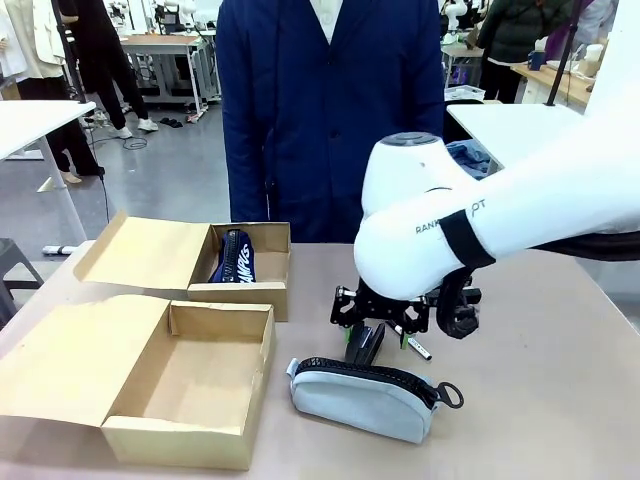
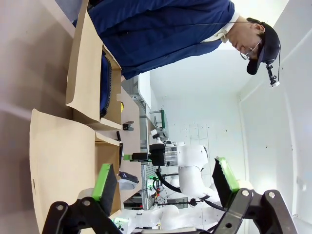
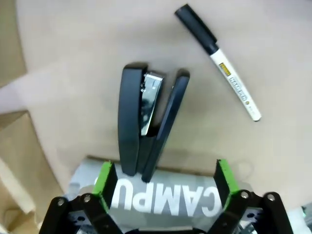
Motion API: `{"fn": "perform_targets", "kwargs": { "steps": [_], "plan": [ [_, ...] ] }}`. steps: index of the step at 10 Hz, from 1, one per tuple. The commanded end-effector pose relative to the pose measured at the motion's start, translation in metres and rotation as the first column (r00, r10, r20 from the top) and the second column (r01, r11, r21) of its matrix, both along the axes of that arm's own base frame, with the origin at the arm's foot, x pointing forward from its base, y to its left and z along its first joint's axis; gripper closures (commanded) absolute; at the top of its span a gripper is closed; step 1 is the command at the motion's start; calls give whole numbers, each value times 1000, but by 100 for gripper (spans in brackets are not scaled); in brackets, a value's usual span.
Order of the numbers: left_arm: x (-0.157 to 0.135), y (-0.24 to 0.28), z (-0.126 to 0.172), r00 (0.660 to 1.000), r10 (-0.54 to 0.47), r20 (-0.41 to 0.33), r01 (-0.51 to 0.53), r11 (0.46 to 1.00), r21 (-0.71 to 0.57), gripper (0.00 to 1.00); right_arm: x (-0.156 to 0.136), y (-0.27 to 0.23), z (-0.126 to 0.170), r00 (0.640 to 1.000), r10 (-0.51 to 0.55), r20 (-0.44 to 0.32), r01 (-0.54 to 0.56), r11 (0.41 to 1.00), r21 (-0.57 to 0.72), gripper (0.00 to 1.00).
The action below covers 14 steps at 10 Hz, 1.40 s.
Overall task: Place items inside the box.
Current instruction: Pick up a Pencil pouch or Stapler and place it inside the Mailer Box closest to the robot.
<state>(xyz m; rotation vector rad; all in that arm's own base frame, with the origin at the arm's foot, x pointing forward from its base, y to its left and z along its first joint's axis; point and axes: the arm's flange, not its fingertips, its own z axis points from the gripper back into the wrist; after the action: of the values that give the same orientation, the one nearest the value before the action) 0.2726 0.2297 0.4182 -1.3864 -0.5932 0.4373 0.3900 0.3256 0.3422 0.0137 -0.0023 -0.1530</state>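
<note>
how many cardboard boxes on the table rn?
2. The near box sits at the front left, lid open, nothing visible inside. The far box sits just behind it, toward the person, lid open, with the navy pouch in it.

Matt cardboard box (image 1: 180,440); soft cloth case (image 1: 360,400); smooth black plastic stapler (image 3: 129,122), shiny metal inside.
</note>
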Motion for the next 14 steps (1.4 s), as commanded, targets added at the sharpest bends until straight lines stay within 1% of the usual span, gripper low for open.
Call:
{"fn": "perform_targets", "kwargs": {
  "steps": [1,3,5,6,8,12,13,14],
  "plan": [
    [-2,-1,1,1000,-6,27,6,1000,4,0,10,24,-5,999,-43,3,43,996,-77,0],
    [-2,-1,1,1000,-6,27,6,1000,4,0,10,32,-17,999,-41,15,42,995,-96,0],
    [-2,-1,1,1000,-6,27,6,1000,4,0,12,37,-31,997,-60,45,65,988,-140,0],
    [-2,-1,1,1000,-6,27,6,1000,4,0,14,37,-39,998,-42,37,47,990,-134,0],
    [-2,-1,1,1000,-6,27,6,1000,4,0,17,31,-48,999,-38,-5,38,995,-96,0],
    [-2,-1,1,1000,-6,27,6,1000,4,0,25,25,-65,999,-31,-26,28,997,-76,0],
    [-2,-1,1,1000,-6,27,6,1000,4,0,24,25,-65,999,-25,-31,23,998,-65,0],
    [-2,-1,1,1000,-6,27,6,1000,4,0,24,24,-64,999,-16,-39,13,998,-66,50]
  ]
}}
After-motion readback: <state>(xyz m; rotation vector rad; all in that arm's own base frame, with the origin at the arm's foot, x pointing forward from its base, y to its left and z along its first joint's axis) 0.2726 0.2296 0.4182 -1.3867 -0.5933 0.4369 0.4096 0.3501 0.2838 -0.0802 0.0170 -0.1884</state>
